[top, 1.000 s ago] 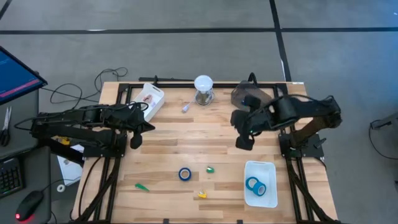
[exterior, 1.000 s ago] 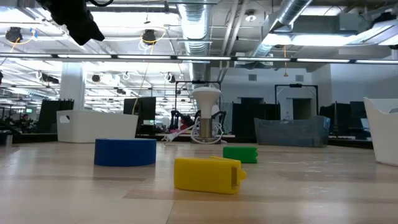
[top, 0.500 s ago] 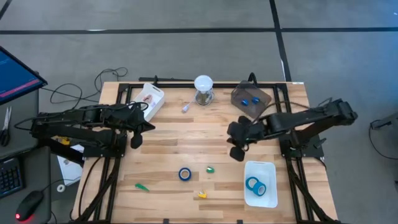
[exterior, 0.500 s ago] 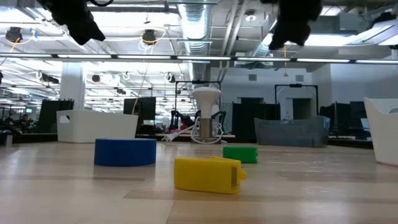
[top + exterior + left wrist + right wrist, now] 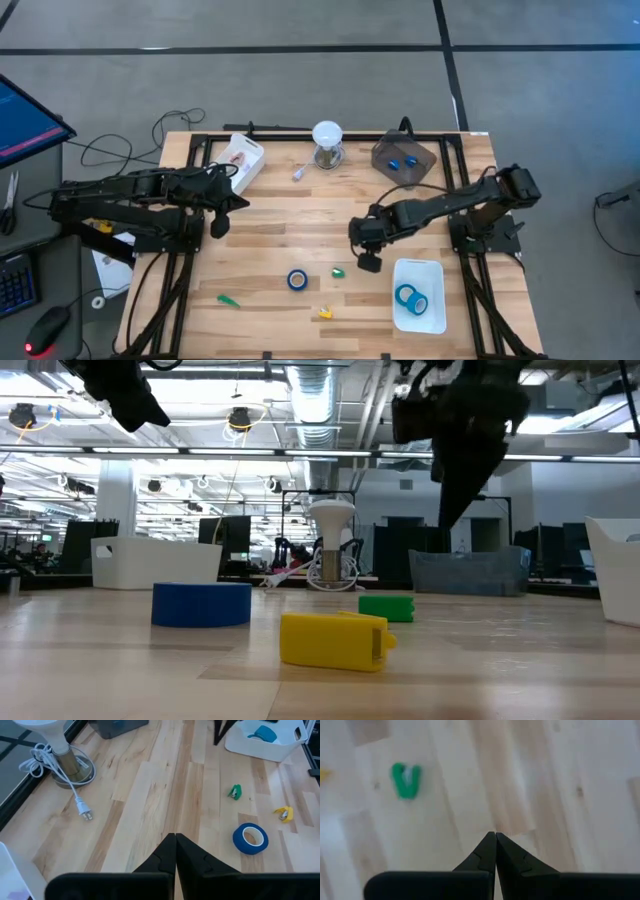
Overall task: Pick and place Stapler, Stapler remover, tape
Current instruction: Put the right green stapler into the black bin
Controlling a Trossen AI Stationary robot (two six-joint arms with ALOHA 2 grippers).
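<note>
Right hand [image 5: 368, 262], fingers pressed together and empty, hangs centre-frame beside the small green piece [image 5: 338, 271] — likely heading for that green piece on the wooden worktop [image 5: 280, 215].

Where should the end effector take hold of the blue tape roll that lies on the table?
The blue tape roll lies flat, hole upward, so probably come straight down from above. Put one finger in the pale core and one outside, pinching the ring wall; its surroundings look free.
</note>
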